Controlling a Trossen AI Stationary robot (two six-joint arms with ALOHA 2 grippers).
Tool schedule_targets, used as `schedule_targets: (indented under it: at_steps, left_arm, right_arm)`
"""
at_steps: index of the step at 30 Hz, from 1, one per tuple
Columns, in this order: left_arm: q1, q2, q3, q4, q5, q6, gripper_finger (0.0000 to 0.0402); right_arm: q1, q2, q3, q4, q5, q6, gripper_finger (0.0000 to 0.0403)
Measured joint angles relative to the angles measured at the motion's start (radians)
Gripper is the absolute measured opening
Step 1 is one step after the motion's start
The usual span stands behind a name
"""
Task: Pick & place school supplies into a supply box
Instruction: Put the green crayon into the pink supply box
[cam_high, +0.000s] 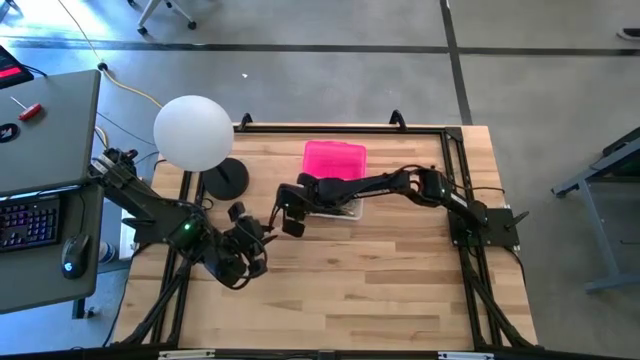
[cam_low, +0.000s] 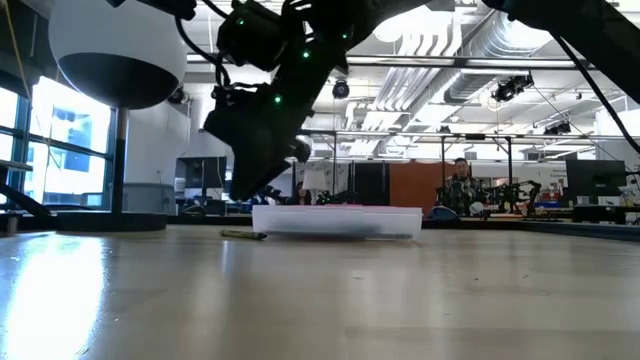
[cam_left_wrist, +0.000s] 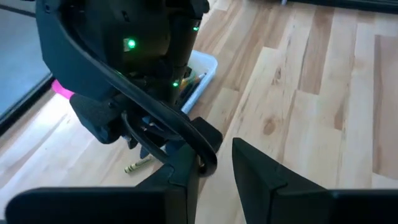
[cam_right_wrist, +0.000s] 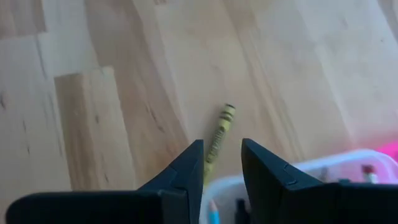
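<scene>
The supply box (cam_high: 347, 209), clear plastic, stands at mid-table under my right arm, with pens showing inside it (cam_right_wrist: 367, 174). Its pink lid (cam_high: 335, 160) lies flat just behind it. One yellow-green crayon (cam_right_wrist: 221, 132) lies on the wood beside the box's left end, also seen low on the table (cam_low: 243, 235). My right gripper (cam_right_wrist: 222, 147) hovers open above the crayon, fingers slanting down and clear of it. My left gripper (cam_left_wrist: 216, 155) hangs open and empty to the near left (cam_high: 252, 262), facing the right gripper.
A lamp with a white globe (cam_high: 193, 132) and a black round base (cam_high: 227, 178) stands at the table's far left. A desk with a keyboard (cam_high: 28, 220) lies off the left edge. Bare wood spreads along the near half. A person (cam_low: 460, 185) stands far back in the room.
</scene>
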Motion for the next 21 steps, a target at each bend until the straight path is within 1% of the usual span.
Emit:
schedule_targets:
  at_steps: [3, 10, 14, 18, 21]
  left_arm:
    - [0.001, 0.000, 0.000, 0.000, -0.004, 0.000, 0.0122]
    - [-0.002, 0.000, 0.002, 0.008, -0.010, 0.000, 0.0122]
    - [-0.001, 0.000, 0.002, 0.003, -0.002, -0.018, 0.0122]
    - [-0.001, 0.005, 0.002, -0.063, 0.046, -0.070, 0.0122]
    - [-0.003, 0.018, 0.000, -0.172, 0.062, -0.144, 0.0122]
  right_arm:
    - [-0.002, 0.000, 0.035, -0.057, 0.009, 0.001, 0.0087]
    - [0.018, 0.004, 0.048, -0.002, 0.024, -0.008, 0.0087]
    - [0.004, 0.006, 0.043, -0.051, 0.035, -0.009, 0.0087]
    - [0.001, 0.004, 0.053, -0.135, 0.116, -0.072, 0.0087]
    - [0.003, -0.032, 0.067, -0.198, 0.174, -0.099, 0.0087]
